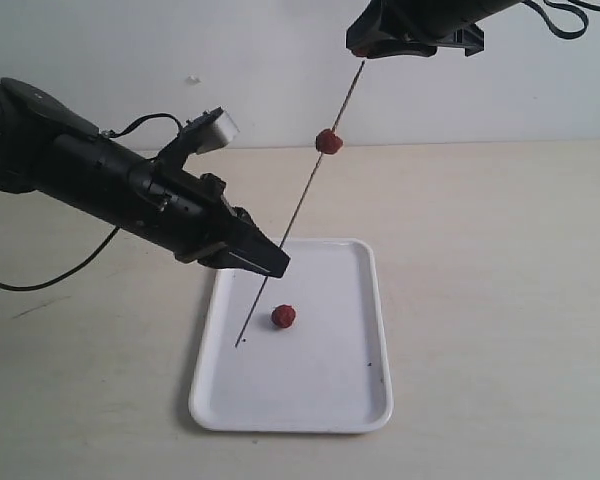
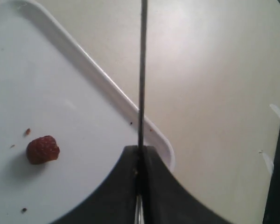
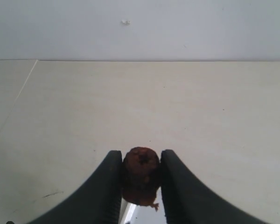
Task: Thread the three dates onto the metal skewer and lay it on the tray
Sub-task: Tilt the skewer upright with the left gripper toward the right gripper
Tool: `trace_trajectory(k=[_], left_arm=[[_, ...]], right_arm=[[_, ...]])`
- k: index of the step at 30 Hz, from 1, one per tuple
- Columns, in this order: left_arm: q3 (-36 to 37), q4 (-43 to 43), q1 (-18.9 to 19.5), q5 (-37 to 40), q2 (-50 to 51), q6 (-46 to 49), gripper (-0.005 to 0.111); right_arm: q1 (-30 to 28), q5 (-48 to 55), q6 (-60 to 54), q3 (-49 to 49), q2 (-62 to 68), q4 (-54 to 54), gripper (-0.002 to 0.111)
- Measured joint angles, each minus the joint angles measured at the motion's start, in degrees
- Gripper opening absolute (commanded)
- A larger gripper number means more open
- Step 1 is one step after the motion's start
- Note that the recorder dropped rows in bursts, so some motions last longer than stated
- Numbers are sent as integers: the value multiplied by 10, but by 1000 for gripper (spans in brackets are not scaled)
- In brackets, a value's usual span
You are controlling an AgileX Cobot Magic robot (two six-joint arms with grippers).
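The metal skewer (image 1: 302, 203) slants steeply, its lower tip in the air above the tray (image 1: 320, 390). My left gripper (image 1: 268, 258) is shut on the skewer's lower part, well above the tray. One red-brown date (image 1: 328, 141) is threaded high on the rod. At the rod's top end my right gripper (image 1: 364, 50) holds a darker date (image 3: 141, 175), its fingers (image 3: 113, 168) pressed to both sides. A third date (image 1: 283, 316) lies loose on the tray. The left wrist view shows the skewer (image 2: 142, 70) leaving my left gripper (image 2: 140, 150), with that loose date (image 2: 43, 150) on the tray (image 2: 60, 84).
The tray lies on a pale beige table (image 1: 500, 300) in front of a white wall (image 1: 230, 60). Small dark crumbs (image 2: 27, 132) dot the tray. A black cable (image 1: 50, 278) trails from the left arm at the table's left.
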Motion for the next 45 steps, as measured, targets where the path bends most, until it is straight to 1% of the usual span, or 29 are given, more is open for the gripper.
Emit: trace_trajectory(k=[11,24,28,35,45], left_arm=[[0,-16,0,-21,0,-1,0],[0,-36,0,-46,0,5,0],[0,-75,0,-49,0,34,0],[0,-168,-1,-49,2,86,0],[0,-257,-1,-52,3,158,0]], right_arm=[[0,27,-28,0,0,33,30],[0,31,-36,0,0,38,30],[0,32,-39,0,0,40,30],[0,32,-44,0,-1,47,30],[3,35,-46,0,-1,47,30]])
